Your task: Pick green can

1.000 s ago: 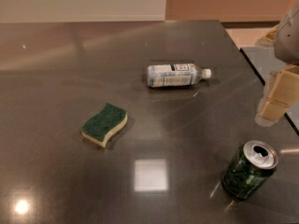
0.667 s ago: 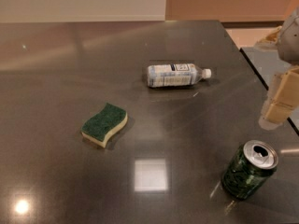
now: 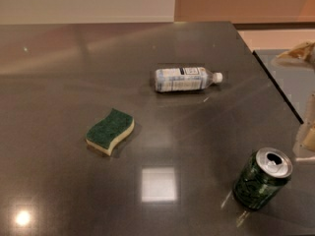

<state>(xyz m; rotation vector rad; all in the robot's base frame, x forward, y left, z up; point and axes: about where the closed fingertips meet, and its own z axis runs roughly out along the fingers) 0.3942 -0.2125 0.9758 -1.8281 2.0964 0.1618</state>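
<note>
The green can (image 3: 262, 179) stands upright on the dark table (image 3: 74, 68) at the front right. It is dark green with a pale swirling pattern and a silver top with an open pull-tab hole. My gripper (image 3: 310, 137) shows only as two pale fingertips at the right edge of the camera view, to the right of the can and a little above it, apart from it. Most of the gripper is out of view.
A green-topped yellow sponge (image 3: 110, 130) lies left of centre. A clear plastic bottle (image 3: 185, 78) with a white cap lies on its side at the middle back. The table's right edge (image 3: 275, 85) runs diagonally behind the can.
The gripper has moved to the right and now sits mostly outside the view. The can, sponge and bottle have not moved.
</note>
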